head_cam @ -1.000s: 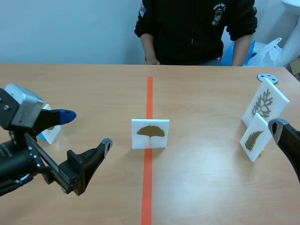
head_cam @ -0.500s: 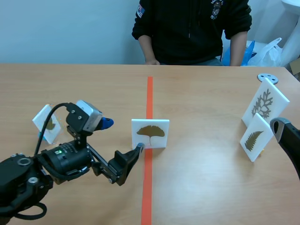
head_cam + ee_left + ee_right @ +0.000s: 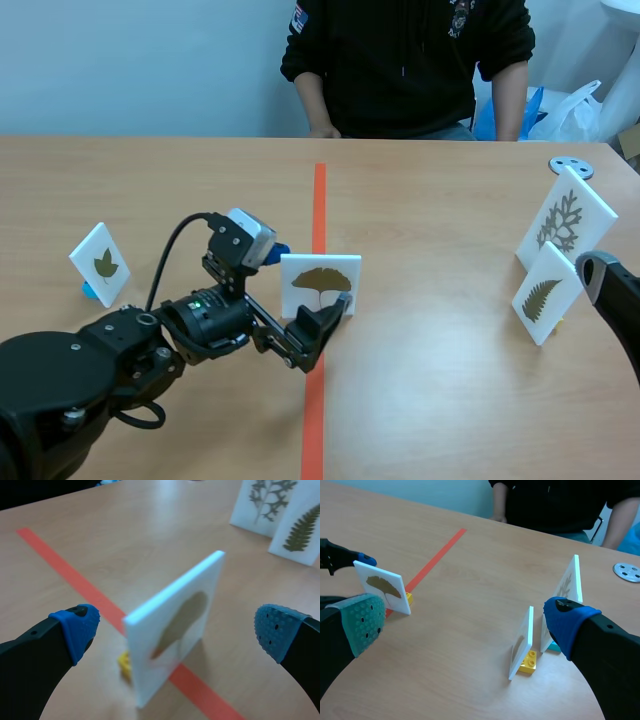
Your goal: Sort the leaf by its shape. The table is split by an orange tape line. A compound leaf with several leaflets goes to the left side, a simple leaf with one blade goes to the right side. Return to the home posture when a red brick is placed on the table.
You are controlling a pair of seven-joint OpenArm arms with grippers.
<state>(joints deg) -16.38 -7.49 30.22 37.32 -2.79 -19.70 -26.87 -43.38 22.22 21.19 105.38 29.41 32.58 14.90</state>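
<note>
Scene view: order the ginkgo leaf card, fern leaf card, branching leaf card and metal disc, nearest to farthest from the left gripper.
1. White ginkgo leaf card, between the fingers of the left gripper.
2. White fern leaf card, right side.
3. White branching leaf card, behind it.
4. Round grey metal disc, far right.

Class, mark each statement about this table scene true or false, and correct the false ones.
1. The fan-leaf card stands on the orange tape line. True.
2. The left gripper is shut on that card. False: its fingers are open, one on each side of the card, with gaps.
3. The fern card and the branching-leaf card both stand right of the line. True.
4. A red brick has been put down. False: none is in view.
5. The right gripper holds the fern card. False: it is open and holds nothing.
</note>
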